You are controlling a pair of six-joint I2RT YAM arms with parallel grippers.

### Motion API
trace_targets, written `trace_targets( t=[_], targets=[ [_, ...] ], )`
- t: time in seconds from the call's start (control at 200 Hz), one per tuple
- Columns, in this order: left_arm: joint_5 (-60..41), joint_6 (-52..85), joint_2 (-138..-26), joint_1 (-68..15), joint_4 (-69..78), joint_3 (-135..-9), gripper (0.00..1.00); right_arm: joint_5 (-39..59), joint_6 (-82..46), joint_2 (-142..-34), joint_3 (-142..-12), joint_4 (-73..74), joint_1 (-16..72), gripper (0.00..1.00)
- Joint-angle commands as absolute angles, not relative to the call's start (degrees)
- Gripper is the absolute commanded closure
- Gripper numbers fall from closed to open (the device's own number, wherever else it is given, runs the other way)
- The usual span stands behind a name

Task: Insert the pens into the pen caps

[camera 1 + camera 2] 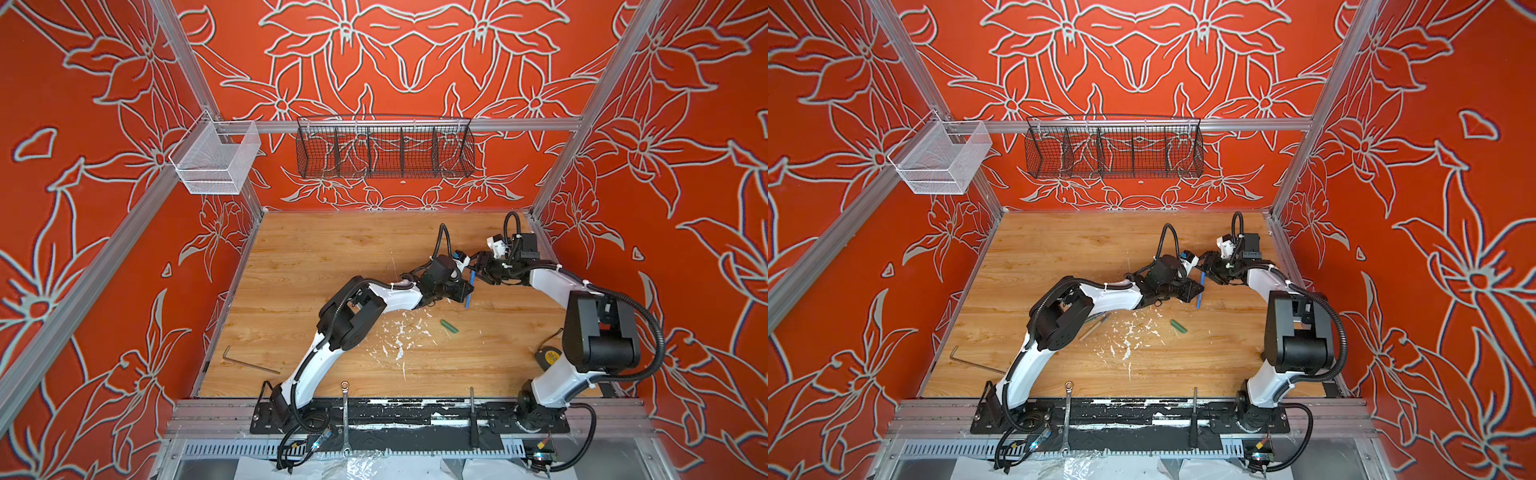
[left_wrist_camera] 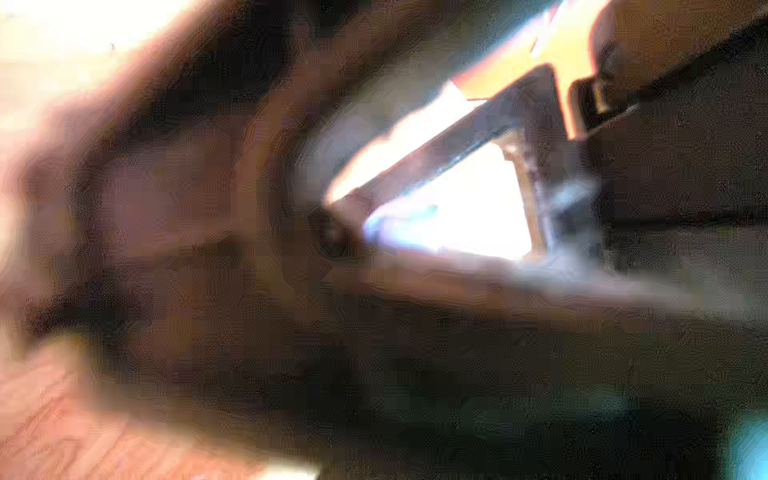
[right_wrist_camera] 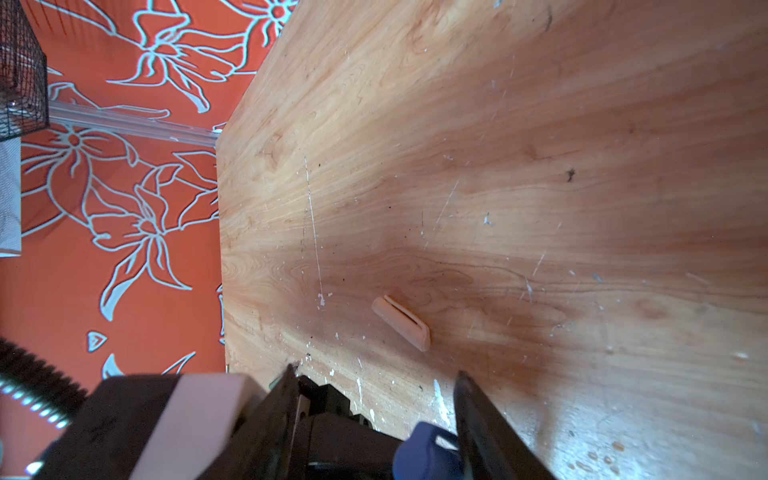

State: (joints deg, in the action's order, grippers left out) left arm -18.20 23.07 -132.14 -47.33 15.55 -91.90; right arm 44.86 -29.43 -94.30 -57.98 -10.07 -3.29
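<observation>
The blue pen (image 1: pixel 469 291) stands tilted over the table's right half in both top views. My left gripper (image 1: pixel 462 291) is shut on it from the left; the left wrist view is only blur. My right gripper (image 3: pixel 374 372) is open, fingers wide apart, just right of the pen (image 1: pixel 1200 289). A blue pen cap (image 3: pixel 428 453) rests against one right finger; whether it sits on the pen is hidden. A tan pen cap (image 3: pixel 401 322) lies on the wood ahead of the right gripper. A green pen cap (image 1: pixel 449 326) lies nearer the front. The green and tan pens (image 1: pixel 1095 326) lie by the left arm's elbow.
White paint flecks (image 1: pixel 399 336) dot the table's middle. A hex key (image 1: pixel 249 365) lies front left and a yellow tape measure (image 1: pixel 548 357) front right. A silver wrench (image 1: pixel 345 411) and a dark rod (image 1: pixel 472 415) sit on the front rail. Wire baskets (image 1: pixel 384 149) hang on the back wall.
</observation>
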Motion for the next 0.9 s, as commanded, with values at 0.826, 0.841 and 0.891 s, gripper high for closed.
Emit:
trace_targets(
  t=[0.826, 0.841, 0.891],
  targets=[
    [-22.79, 31.72, -153.43, -46.38, -14.38, -133.32, 0.74, 18.63, -24.20, -69.12, -52.65, -23.94, -8.08, 0.37],
    [-22.57, 32.05, -153.79, -46.36, -15.20, -133.99, 0.74, 18.55, -24.25, -68.75, -52.42, -23.93, -8.09, 0.37],
    [-22.13, 33.07, -154.41, -46.23, -17.38, -135.18, 0.72, 18.79, -24.50, -67.96, -51.39, -23.74, -8.09, 0.37]
  ],
)
